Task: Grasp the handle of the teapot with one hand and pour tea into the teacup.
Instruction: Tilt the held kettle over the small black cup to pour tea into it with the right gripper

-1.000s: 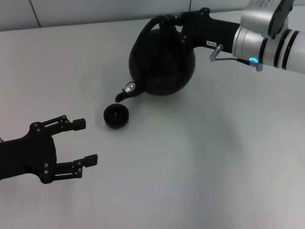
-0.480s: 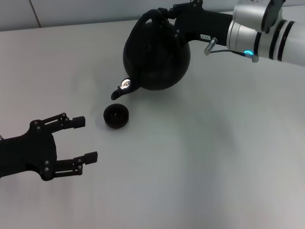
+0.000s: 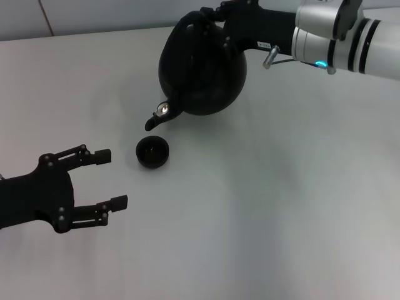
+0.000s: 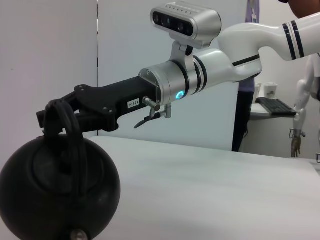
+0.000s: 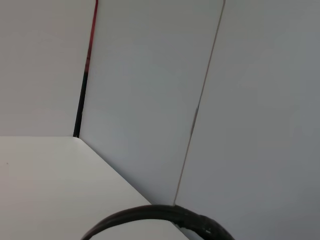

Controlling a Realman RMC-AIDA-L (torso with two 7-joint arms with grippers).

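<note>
One pincer is doing the work: the right pincer [image 3: 212, 15], at the far side of the desk [image 3: 281, 206], is clamped on the handle [image 4: 62, 120] of the teapot [image 3: 201, 69], gripping the wrapped top of the hoop. Over the last second it has carried the pot up and a little farther back and left, and has tipped it further, so the spout [image 3: 157, 116] now slants down toward the near left. The teacup [image 3: 152, 152] has not moved; it stands on the desk just near of the spout tip, close below it but apart. No tea is visible leaving the spout or in the cup, so the pour looks about to begin rather than under way; the spout seems to sit slightly far of the cup's mouth, and a small shift nearer would likely be needed before tilting more. Well apart at the near left, the left pincer [image 3: 106, 178] stays parked with its fingers spread wide, holding nothing.
</note>
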